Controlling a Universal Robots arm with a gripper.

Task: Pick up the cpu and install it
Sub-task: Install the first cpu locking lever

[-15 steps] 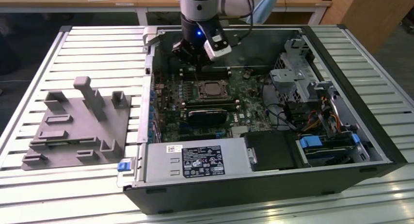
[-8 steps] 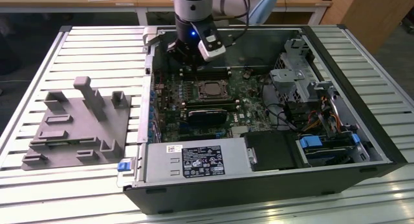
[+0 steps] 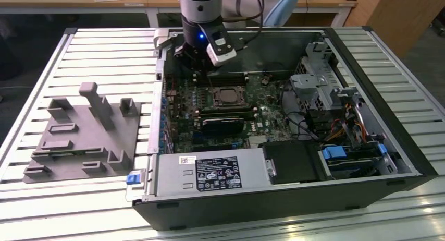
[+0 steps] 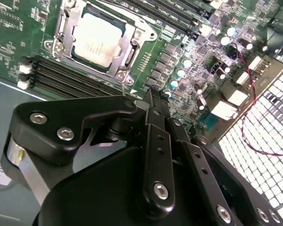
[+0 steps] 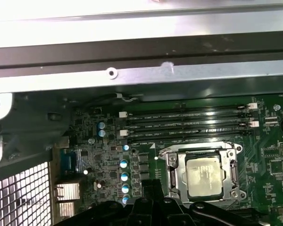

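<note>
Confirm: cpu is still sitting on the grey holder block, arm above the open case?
Not quite. The cpu already sits in the motherboard socket inside the open case, as both wrist views show. The grey holder block carries no chip in the exterior view. The arm is above the case, as you said.

Open air above the pale silver square cpu (image 4: 95, 39) seated in its socket; black memory slots (image 4: 61, 77) beside it at 7 o'clock in the second wrist view, low.

Open computer case (image 3: 389, 147) on slatted table (image 3: 41, 84) (grey holder block (image 3: 83, 136) beside it)
</note>
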